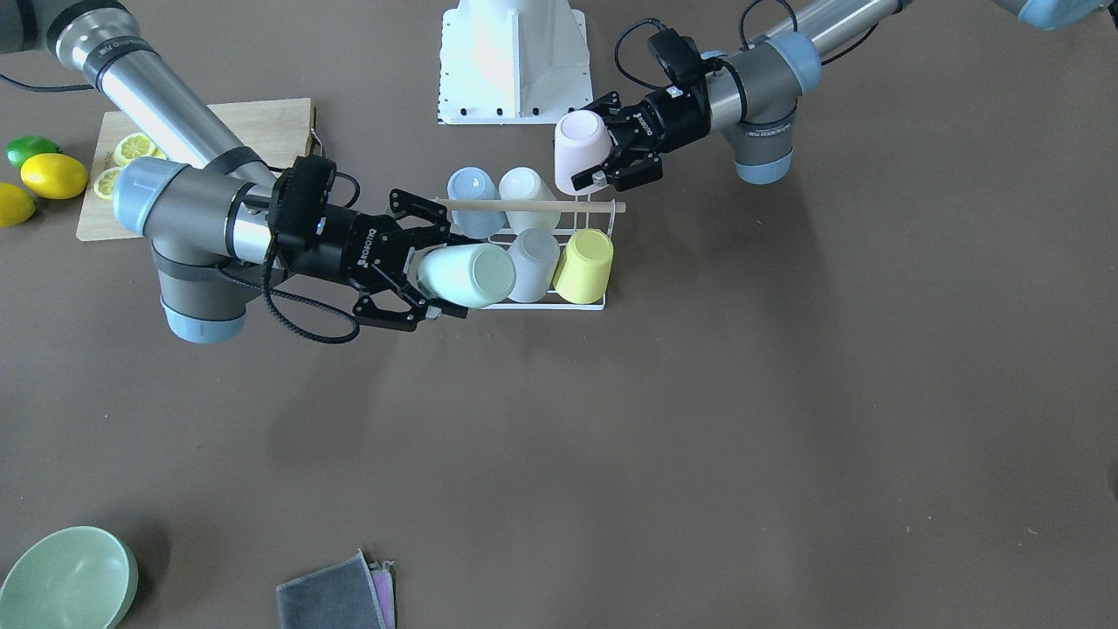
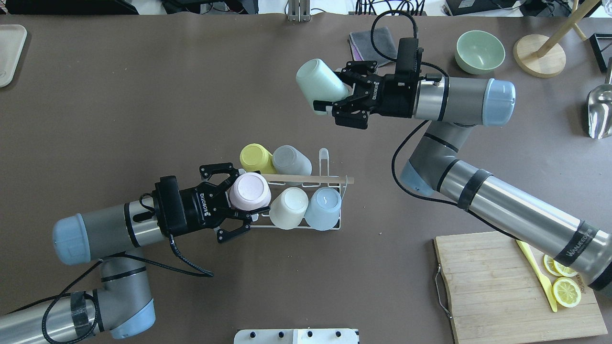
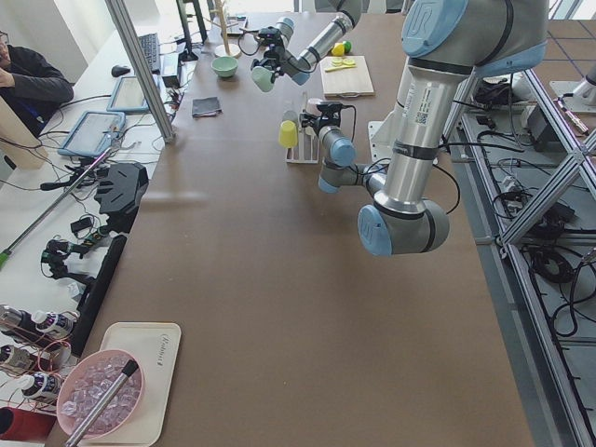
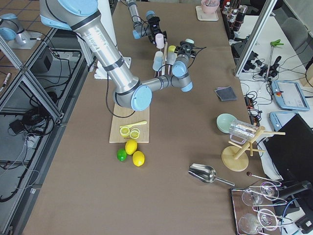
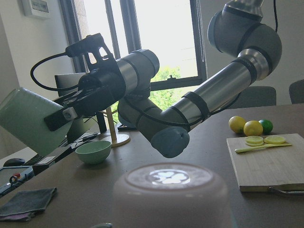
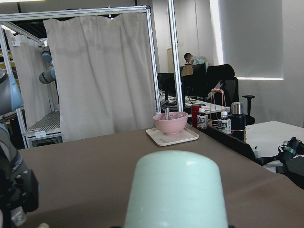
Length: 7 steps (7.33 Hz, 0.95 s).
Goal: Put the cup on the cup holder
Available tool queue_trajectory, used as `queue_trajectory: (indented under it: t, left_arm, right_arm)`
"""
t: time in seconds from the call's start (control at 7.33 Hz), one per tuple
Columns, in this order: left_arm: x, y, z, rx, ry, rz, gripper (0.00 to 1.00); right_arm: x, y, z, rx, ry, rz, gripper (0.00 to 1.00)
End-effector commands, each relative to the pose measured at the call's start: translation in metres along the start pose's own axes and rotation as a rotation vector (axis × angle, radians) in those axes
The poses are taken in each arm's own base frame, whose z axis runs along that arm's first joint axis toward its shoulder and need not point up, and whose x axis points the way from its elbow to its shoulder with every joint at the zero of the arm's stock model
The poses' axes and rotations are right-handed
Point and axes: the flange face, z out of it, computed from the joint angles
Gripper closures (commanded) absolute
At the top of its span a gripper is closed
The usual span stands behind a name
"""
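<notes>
The cup holder (image 2: 324, 166) stands just past the left gripper's (image 2: 245, 196) fingertips, and its wooden rod (image 2: 330, 179) runs on away from them. Four cups hang on it: a cream cup (image 2: 288, 206) and a blue cup (image 2: 322, 208) in the row nearer the robot, a yellow cup (image 2: 256, 157) and a grey cup (image 2: 290, 160) in the far row. The left gripper's fingers are clamped on a pink cup (image 1: 578, 144), bottom up, right beside the cream cup at the row's end nearest that gripper. Whether it sits on a prong cannot be told.

One bare prong (image 2: 324, 153) stands at the far row's other end, beside the grey cup. The right gripper (image 2: 331, 90) grips a mint cup (image 1: 472, 275) by its wall, tilted and raised off the table. The bare prong is below it, toward the robot.

Ahead of the right gripper's fingertips the brown tabletop (image 2: 143, 119) lies wide open. Behind its wrist are a grey cloth (image 2: 370, 40) and a green bowl (image 2: 479, 50).

"ROBOTIQ" shows in white on both gripper bodies; the print on the right arm's tube is too slanted to read.

Beside that arm sits a cutting board (image 2: 502, 286) with lemon slices (image 2: 564, 286) and a yellow knife (image 2: 538, 274) — whole lemons (image 1: 54, 175) and a lime (image 1: 31, 150) lie near it. The wrist views show a window with greenery, a white curtain, and a person seated far back.
</notes>
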Motion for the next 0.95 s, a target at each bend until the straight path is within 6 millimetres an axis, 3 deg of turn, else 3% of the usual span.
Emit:
queue_trajectory:
  t: [0.0,0.14,0.41,0.55,0.82]
  left_arm:
    - [0.002,0.008,0.001,-0.017,0.003,-0.002,0.47]
    - [0.007,0.009,0.001,-0.018,0.011,-0.007,0.47]
    - [0.010,0.009,0.001,-0.017,0.013,-0.009,0.47]
    - [0.010,0.005,0.002,-0.008,0.014,-0.011,0.02]
    - [0.010,0.002,0.002,0.000,0.015,-0.012,0.02]
  right_arm:
    - [-0.029,0.014,0.004,0.001,-0.044,-0.037,1.00]
    - [-0.028,0.028,-0.015,-0.020,-0.045,-0.055,1.00]
    - [-0.037,0.037,-0.016,-0.026,-0.054,-0.052,1.00]
    - [-0.037,0.038,-0.016,-0.027,-0.054,-0.049,1.00]
    - [-0.045,0.043,-0.012,-0.033,-0.066,-0.041,1.00]
